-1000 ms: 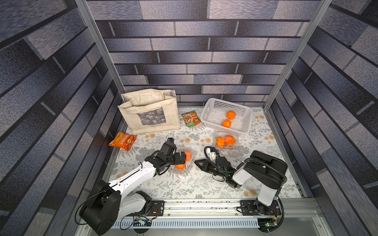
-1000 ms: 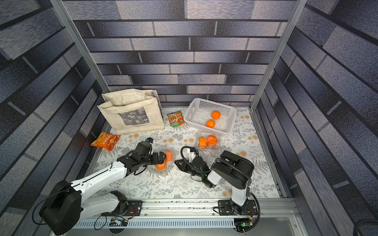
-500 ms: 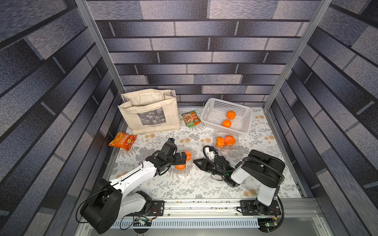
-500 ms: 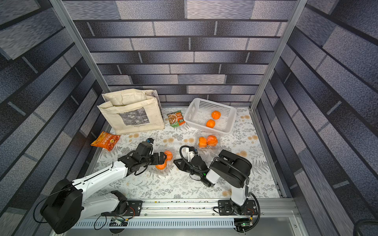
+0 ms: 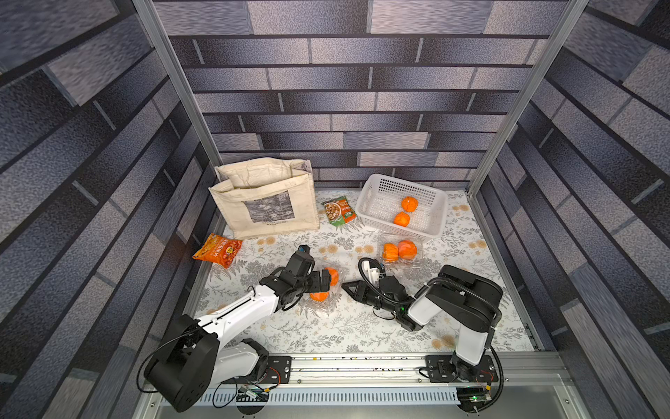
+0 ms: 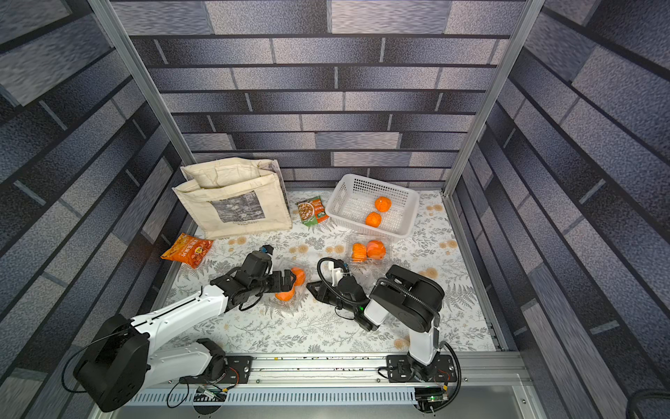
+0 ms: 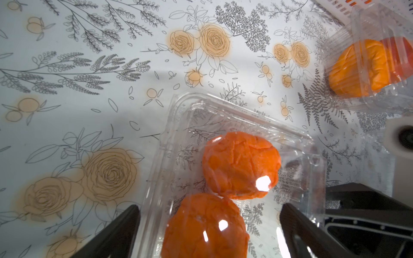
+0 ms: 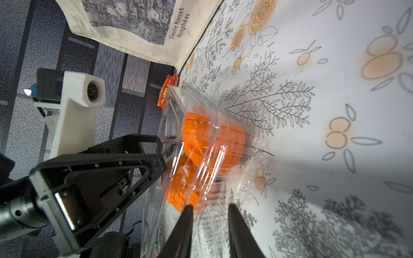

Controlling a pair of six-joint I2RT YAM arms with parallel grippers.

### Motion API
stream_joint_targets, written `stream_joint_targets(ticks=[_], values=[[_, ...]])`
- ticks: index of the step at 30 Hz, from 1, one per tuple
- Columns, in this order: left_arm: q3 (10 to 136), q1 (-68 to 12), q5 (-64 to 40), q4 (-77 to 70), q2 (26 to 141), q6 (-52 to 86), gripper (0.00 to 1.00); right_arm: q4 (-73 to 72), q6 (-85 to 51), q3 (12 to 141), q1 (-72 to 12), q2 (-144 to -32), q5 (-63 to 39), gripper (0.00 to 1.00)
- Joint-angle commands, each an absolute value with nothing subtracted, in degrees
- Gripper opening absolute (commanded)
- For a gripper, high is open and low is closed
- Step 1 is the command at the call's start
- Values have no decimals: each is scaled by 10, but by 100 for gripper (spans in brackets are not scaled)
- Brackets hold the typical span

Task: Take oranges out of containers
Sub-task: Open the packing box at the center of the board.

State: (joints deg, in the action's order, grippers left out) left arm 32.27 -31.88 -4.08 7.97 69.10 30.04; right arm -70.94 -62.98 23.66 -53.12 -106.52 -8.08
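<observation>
Oranges (image 7: 241, 165) are what I am watching: two of them lie touching each other in the open container (image 7: 176, 111) near the middle of the floral tablecloth (image 5: 290, 337). I have both arms at that box.

My left gripper (image 7: 210, 208) is spread as wide as it goes and holds nothing. Its fingers (image 7: 120, 230) stand on either side of the nearer orange (image 7: 205, 227), clear of its skin.

My right gripper (image 8: 210, 206) comes in low from the opposite side, rolled so that one finger is nearer the cloth. Its jaws are drawn in to a narrow gap, and clear plastic from the container's edge lies between the tips. I cannot tell whether they actually pinch it.

A second container (image 7: 362, 26) has its lid over two more oranges and sits just in front of the white basket (image 5: 384, 185). Two loose fruits (image 5: 409, 204) rest close together on the basket floor.

A cloth tote bag (image 5: 264, 203) stands at the back. A green packet (image 5: 339, 211) lies between the bag and the basket. An orange snack packet (image 5: 217, 250) lies by the wall on my left-arm side, just in front of the bag.
</observation>
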Motion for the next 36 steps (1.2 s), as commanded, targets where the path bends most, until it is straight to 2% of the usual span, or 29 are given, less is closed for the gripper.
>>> stream_joint_targets(ticks=[1, 13, 16, 19, 22, 24, 25, 36], values=[[323, -325, -67, 77, 702, 298, 100, -738, -616, 265, -535, -1076, -102, 29], [328, -326, -100, 58, 732, 293, 100, -742, -628, 292, -535, -1117, -108, 31], [330, -327, -100, 58, 733, 291, 100, -729, -625, 293, -534, -1111, -108, 27], [330, -327, -101, 56, 731, 288, 100, -714, -621, 296, -535, -1107, -109, 18], [330, -327, -104, 52, 735, 287, 100, -704, -620, 306, -535, -1110, -117, 13], [334, -327, -106, 53, 740, 286, 100, -696, -617, 313, -535, -1112, -122, 2], [335, -327, -106, 55, 741, 286, 100, -692, -616, 315, -535, -1111, -124, 0], [376, -328, -53, 121, 632, 276, 100, -600, -604, 308, -535, -1051, -115, 0]])
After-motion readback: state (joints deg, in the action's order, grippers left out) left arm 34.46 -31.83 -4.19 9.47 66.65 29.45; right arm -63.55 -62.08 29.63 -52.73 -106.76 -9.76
